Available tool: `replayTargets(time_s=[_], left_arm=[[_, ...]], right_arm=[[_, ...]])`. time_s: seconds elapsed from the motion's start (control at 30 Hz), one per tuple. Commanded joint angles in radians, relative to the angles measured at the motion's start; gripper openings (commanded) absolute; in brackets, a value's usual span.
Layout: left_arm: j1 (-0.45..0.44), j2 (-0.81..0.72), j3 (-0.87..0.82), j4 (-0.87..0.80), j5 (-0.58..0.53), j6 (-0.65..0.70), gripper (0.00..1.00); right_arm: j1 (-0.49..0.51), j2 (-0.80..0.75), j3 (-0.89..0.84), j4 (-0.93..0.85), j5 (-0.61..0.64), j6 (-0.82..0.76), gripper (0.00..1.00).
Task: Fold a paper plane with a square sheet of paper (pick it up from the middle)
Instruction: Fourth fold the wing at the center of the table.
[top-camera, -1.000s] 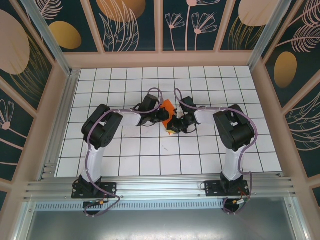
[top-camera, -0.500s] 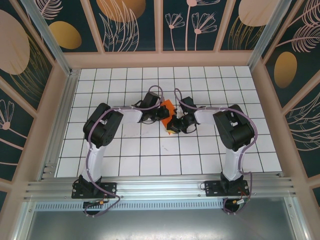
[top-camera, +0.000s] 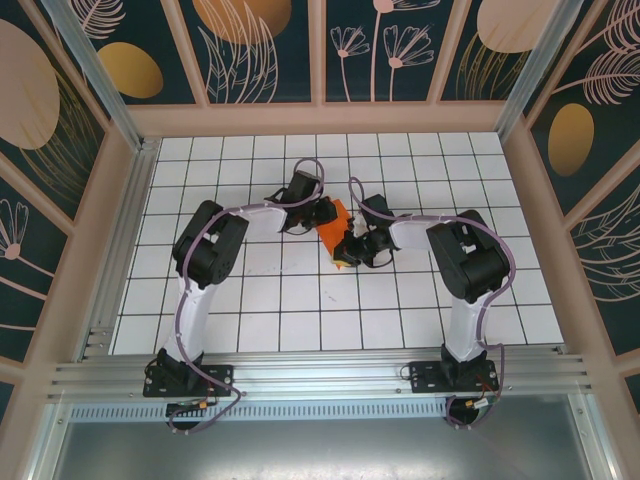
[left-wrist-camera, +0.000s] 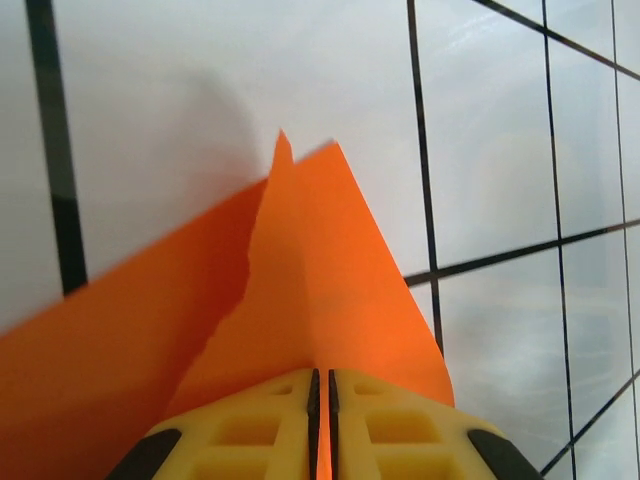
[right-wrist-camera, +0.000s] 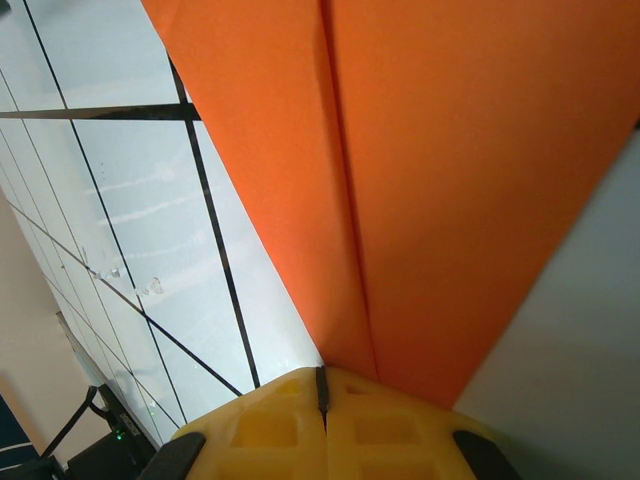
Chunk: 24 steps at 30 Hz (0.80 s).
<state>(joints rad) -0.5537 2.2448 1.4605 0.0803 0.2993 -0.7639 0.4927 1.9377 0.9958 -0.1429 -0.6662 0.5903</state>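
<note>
Keeping left gripper part open over folded square sheet of paper (left-wrist-camera: 310, 290), nipping its centre crease tight with right gripper (right-wrist-camera: 322, 385). Holding it over middle of table (top-camera: 300, 310), likely to tension fold.

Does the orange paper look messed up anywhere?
Slightly. Near the left gripper, the folded orange paper has layers that don't line up: one small tip pokes past the other, and that edge looks wavy, not straight.
</note>
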Motion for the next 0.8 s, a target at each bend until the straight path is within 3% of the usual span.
replayTargets(time_s=[0.0,0.77], left_arm=[[0.042,0.059,0.046,-0.048,-0.115,0.039,0.13],[0.064,0.241,0.406,-0.185,-0.142,0.093,0.18]], right_arm=[[0.041,0.136,-0.108,-0.204,0.190,0.002,0.04],[0.049,0.139,-0.148,-0.189,0.193,0.003,0.04]])
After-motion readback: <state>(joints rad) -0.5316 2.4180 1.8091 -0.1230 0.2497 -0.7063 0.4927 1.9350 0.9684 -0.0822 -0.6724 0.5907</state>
